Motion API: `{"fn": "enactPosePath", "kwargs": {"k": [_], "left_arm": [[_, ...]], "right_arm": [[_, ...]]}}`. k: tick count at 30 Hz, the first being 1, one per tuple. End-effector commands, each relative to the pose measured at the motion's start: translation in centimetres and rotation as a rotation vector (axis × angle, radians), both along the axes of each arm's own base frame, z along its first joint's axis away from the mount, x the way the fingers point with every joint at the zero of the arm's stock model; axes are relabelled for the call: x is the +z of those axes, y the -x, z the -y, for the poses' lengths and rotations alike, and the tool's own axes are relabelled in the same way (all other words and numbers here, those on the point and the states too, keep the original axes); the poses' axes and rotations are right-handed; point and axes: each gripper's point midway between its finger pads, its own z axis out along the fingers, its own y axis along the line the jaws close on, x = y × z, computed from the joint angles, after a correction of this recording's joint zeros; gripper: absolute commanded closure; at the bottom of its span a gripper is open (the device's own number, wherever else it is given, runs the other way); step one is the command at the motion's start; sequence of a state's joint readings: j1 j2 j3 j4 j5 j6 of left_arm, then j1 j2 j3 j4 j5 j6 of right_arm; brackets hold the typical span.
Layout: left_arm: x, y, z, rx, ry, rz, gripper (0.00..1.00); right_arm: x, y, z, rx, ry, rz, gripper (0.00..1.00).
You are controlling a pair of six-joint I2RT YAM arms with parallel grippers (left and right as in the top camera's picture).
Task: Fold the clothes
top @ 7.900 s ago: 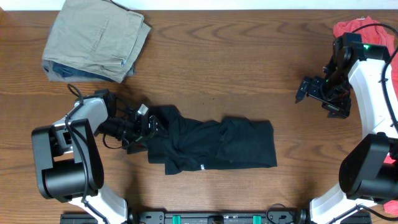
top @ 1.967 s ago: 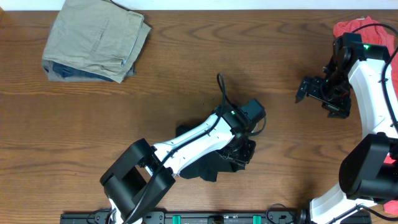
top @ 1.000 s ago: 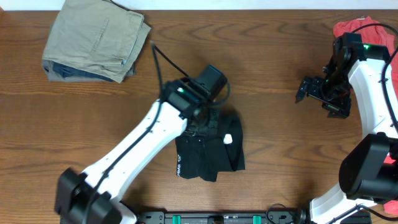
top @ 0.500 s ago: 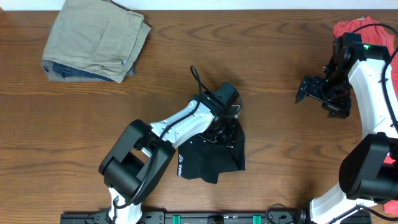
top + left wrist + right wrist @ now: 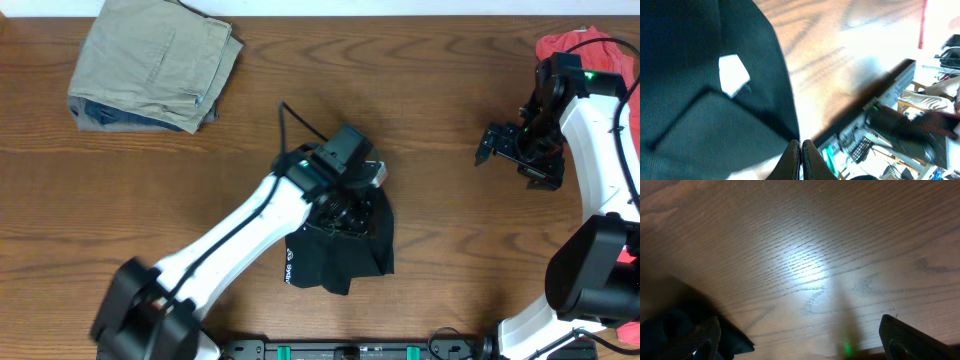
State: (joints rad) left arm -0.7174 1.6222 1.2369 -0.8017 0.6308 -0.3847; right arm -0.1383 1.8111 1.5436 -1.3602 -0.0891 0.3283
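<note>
The clothes, a black shirt, lie folded into a compact bundle near the table's front middle, with white print at its left edge. My left gripper hovers over the bundle's top edge. In the left wrist view its fingertips are pressed together with nothing between them, just above the black fabric and its white label. My right gripper is far off at the right, open over bare wood. Its two fingers stand wide apart in the right wrist view.
Folded khaki trousers lie at the back left corner. A red T-shirt sits at the back right, behind the right arm. A black rail runs along the table's front edge.
The shirt, earlier spread long across the table, is now doubled over into a short bundle. In the last second the left arm shifted over its top edge. The right arm has not moved.
</note>
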Motion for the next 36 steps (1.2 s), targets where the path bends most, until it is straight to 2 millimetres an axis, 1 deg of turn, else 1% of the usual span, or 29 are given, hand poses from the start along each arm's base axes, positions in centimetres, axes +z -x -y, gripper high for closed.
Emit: {"fn": "enactPosePath", "kwargs": {"k": [1,3,4,7,15,17,21,25,27,30,33,36], "left_arm": [[0.5,0.9,-0.4,-0.021,-0.007,-0.015,0.94],[-0.2,1.6,-0.6,-0.031,-0.027,-0.038,0.95],[-0.7,2.0,-0.6,-0.039,-0.034,-0.045,0.94],[-2.6,2.9,-0.3,-0.062,-0.048,-0.061,0.94],[-8.6,5.2,-0.1,-0.047,-0.11,-0.156,0.94],[-9.8,5.2,0.0,-0.051,-0.122,-0.166,0.94],[-12.1,4.7,0.6,-0.055,-0.125,-0.168,0.94],[-13.8,4.1,1.2,-0.055,-0.119,-0.164,0.94],[-13.7,4.2,1.2,-0.056,-0.116,-0.167,0.94],[-12.1,4.6,2.2,-0.073,-0.042,-0.199,0.94],[-9.3,5.1,3.3,-0.114,0.061,-0.206,0.94],[-6.5,5.2,3.8,-0.133,0.135,-0.183,0.94]], "right_arm": [[0.7,-0.4,0.1,0.013,0.007,0.029,0.01],[0.7,-0.4,0.1,0.013,0.007,0.029,0.01],[0.7,-0.4,0.1,0.013,0.007,0.029,0.01],[0.7,-0.4,0.1,0.013,0.007,0.029,0.01],[0.7,-0.4,0.1,0.013,0.007,0.029,0.01],[0.7,-0.4,0.1,0.013,0.007,0.029,0.01],[0.7,-0.4,0.1,0.013,0.007,0.029,0.01],[0.7,-0.4,0.1,0.013,0.007,0.029,0.01],[0.7,-0.4,0.1,0.013,0.007,0.029,0.01],[0.7,-0.4,0.1,0.013,0.007,0.029,0.01],[0.7,-0.4,0.1,0.012,0.007,0.029,0.01],[0.7,-0.4,0.1,0.013,0.007,0.029,0.01]]}}
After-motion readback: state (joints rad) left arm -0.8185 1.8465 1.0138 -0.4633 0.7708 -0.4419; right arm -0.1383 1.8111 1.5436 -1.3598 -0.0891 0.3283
